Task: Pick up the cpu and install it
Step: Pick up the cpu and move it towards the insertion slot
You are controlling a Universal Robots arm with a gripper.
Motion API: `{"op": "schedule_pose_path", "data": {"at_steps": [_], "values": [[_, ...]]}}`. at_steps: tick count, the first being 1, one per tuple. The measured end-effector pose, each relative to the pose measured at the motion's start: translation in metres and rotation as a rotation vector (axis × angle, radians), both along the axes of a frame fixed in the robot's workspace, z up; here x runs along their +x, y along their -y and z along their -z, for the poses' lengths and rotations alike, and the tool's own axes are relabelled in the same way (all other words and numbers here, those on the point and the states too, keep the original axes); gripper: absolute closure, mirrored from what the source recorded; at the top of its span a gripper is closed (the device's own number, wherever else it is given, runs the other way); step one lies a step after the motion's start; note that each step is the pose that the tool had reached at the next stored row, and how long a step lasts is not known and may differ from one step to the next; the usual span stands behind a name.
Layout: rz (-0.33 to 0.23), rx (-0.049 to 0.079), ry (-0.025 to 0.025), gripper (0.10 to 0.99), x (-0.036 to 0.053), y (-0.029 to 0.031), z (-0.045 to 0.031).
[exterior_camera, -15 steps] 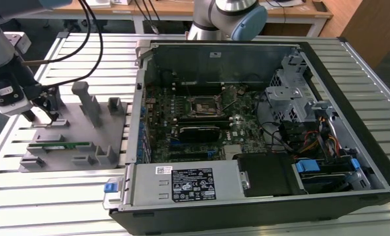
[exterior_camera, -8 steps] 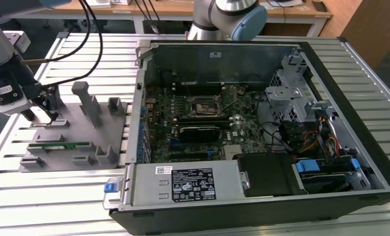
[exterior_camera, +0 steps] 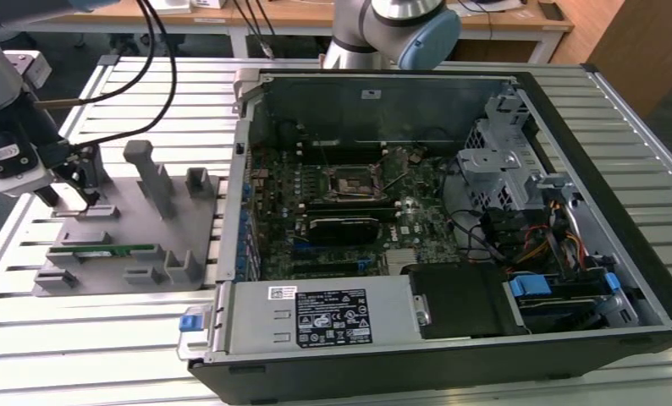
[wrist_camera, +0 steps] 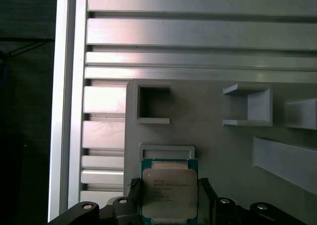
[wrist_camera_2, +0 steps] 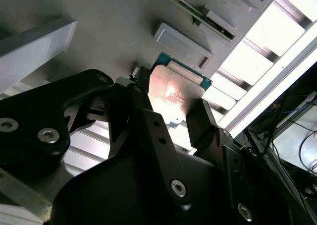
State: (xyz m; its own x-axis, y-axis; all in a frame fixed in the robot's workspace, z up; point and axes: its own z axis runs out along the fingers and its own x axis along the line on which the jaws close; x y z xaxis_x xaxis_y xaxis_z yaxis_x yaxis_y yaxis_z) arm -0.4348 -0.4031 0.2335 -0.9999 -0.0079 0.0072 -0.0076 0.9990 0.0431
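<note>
The cpu [wrist_camera: 168,193] [wrist_camera_2: 173,93] is a flat square chip with a silvery metal top and a thin green edge. It sits between my gripper's [wrist_camera: 167,197] [wrist_camera_2: 171,108] dark fingers [wrist_camera_2: 200,123], which press on two opposite edges. It is just over the grey fixture plate [wrist_camera: 208,131], beside a small rectangular holder frame [wrist_camera: 166,151]. In the exterior view my gripper [exterior_camera: 68,199] hangs over the plate's [exterior_camera: 122,228] far corner, at the exterior view's left. The open computer case [exterior_camera: 652,279] lies to the right, its empty square socket [exterior_camera: 348,182] on the motherboard.
A long green memory stick [exterior_camera: 105,251] lies in a slot on the fixture plate, among upright grey posts [exterior_camera: 153,173]. The ribbed aluminium table [exterior_camera: 76,338] runs under everything. Cables [exterior_camera: 144,59] hang behind my arm. A drive cage [exterior_camera: 505,161] and power supply [exterior_camera: 313,317] fill the case's sides.
</note>
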Motion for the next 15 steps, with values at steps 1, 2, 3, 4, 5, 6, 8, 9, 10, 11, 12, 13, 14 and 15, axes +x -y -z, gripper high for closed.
{"op": "schedule_pose_path", "data": {"at_steps": [1,2,3,4,5,6,8,9,10,11,12,13,14,15], "values": [[0.000,0.000,0.0000,0.545,0.0000,0.0000,-0.0005],[0.000,0.000,0.0000,0.545,0.0000,0.0000,-0.0010],[0.000,0.000,0.0000,0.545,0.0000,-0.0001,-0.0016],[0.000,0.000,0.0001,0.545,0.0000,-0.0001,-0.0021],[0.000,0.000,0.0002,0.545,0.0000,-0.0002,-0.0025],[0.000,0.000,0.0002,0.545,0.0000,-0.0002,-0.0029],[0.000,0.000,0.0001,0.545,0.0000,-0.0003,-0.0037],[0.000,0.000,0.0001,0.545,0.0000,-0.0004,-0.0041],[0.000,0.000,0.0001,0.545,0.0000,-0.0004,-0.0046],[0.000,0.000,0.0001,0.545,0.0000,-0.0005,-0.0050],[0.000,0.000,0.0001,0.545,0.0000,-0.0005,-0.0055],[0.000,0.000,0.0001,0.545,0.0000,-0.0006,-0.0060],[0.000,0.000,0.0001,0.545,0.0000,-0.0007,-0.0064],[0.000,0.000,0.0001,0.545,0.0000,-0.0007,-0.0068]]}}
